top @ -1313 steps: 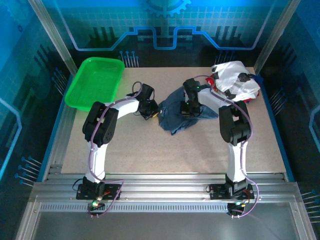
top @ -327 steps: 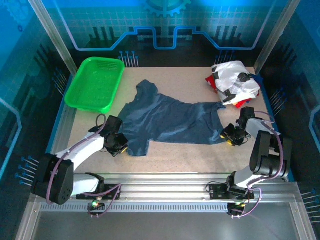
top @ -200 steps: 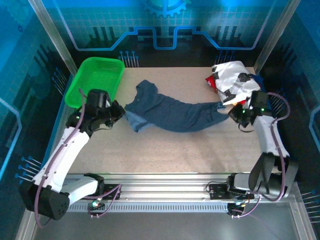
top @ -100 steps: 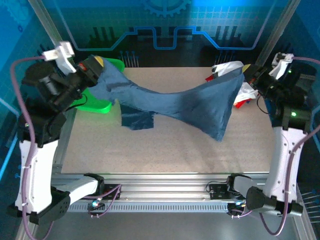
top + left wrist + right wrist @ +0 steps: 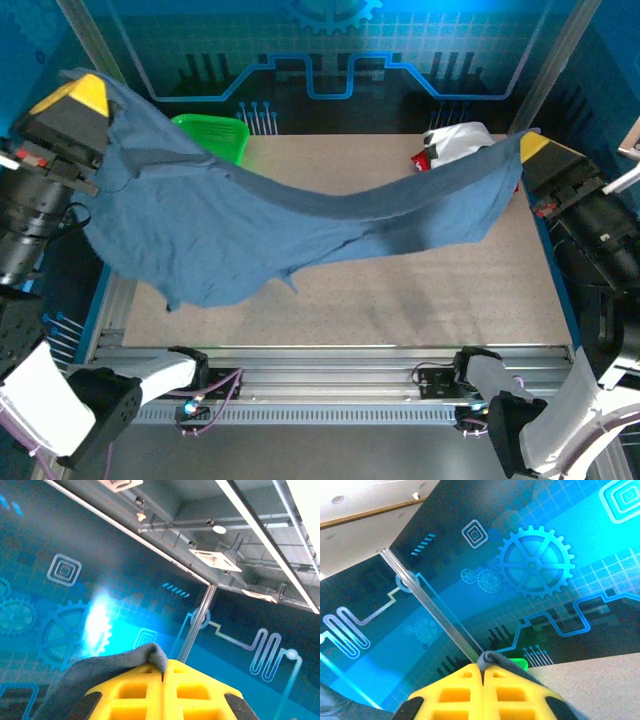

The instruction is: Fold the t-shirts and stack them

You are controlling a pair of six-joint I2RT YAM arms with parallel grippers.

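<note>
1. Far left, our left gripper rides high above the table, fingers pressed together on a fold of the slate-blue t-shirt.
2. The shirt hangs in mid-air as a sagging band. Its long axis runs left to right between the arms, and its loose lower flap is nearer the left arm.
3. Far right, our right gripper pinches the opposite end, fingers closed on cloth.
4. The cloth partly hides the green mesh basket and the white-and-red t-shirts. We cannot tell which hem or shoulder each gripper holds.
</note>
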